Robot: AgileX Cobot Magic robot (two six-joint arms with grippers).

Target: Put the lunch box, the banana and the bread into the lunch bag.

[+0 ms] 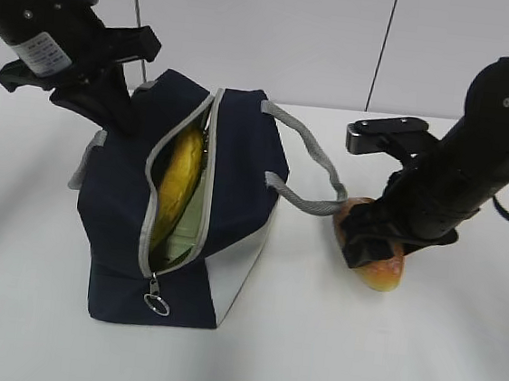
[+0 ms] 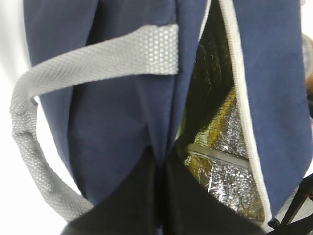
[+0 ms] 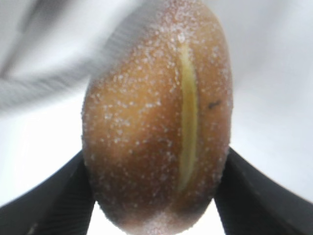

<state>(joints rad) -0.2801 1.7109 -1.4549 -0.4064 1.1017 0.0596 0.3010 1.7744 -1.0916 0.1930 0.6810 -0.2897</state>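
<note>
R end effector [image 1: 369,242] clamps bread [image 1: 383,269]; L probably pinching lunch bag [image 1: 239,162].

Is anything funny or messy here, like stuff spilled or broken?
Nothing spilled or broken. The lunch bag lies tipped on its side with the zipper open, the banana showing inside. The bread is outside on the table, gripped by the right gripper.

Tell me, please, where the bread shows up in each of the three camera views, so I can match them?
Exterior view: the bread lies right of centre on the white table, under the right gripper.
Left wrist view: only partly in it, at the right edge, beyond the lunch bag.
Right wrist view: the bread fills the centre, a finger on each side.
Shared landmark: the bag's grey handle, blurred at upper left in the right wrist view.
</note>
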